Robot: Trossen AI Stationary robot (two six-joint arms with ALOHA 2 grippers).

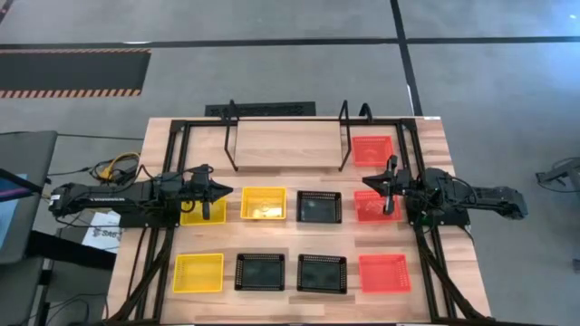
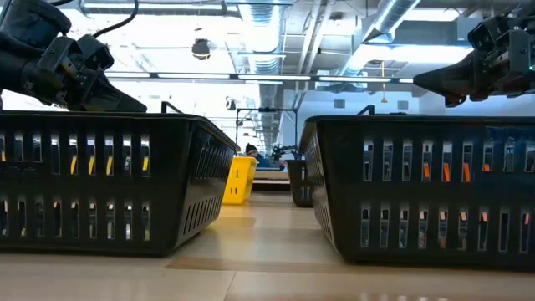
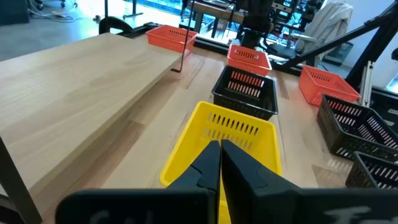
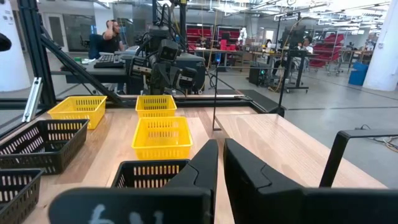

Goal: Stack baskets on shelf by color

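Note:
The shelf (image 1: 285,145) stands at the table's far middle, its wooden board bare. Two rows of baskets rest on the table in front of it. The far row holds a yellow basket (image 1: 201,212), another yellow (image 1: 263,203), a black (image 1: 319,206) and a red (image 1: 374,208). The near row holds a yellow (image 1: 198,272), two black (image 1: 265,272) (image 1: 322,272) and a red (image 1: 384,272). One more red basket (image 1: 372,149) sits right of the shelf. My left gripper (image 1: 222,190) hovers shut above the far-left yellow basket (image 3: 224,134). My right gripper (image 1: 367,181) hovers slightly open above the far-right red basket, holding nothing.
Black frame rails (image 1: 172,181) (image 1: 419,181) run along the table's left and right sides. Cables (image 1: 113,167) lie off the left edge. The shelf's wire hoops (image 1: 231,136) (image 1: 344,136) rise at its ends. People sit at desks (image 4: 112,37) beyond the table.

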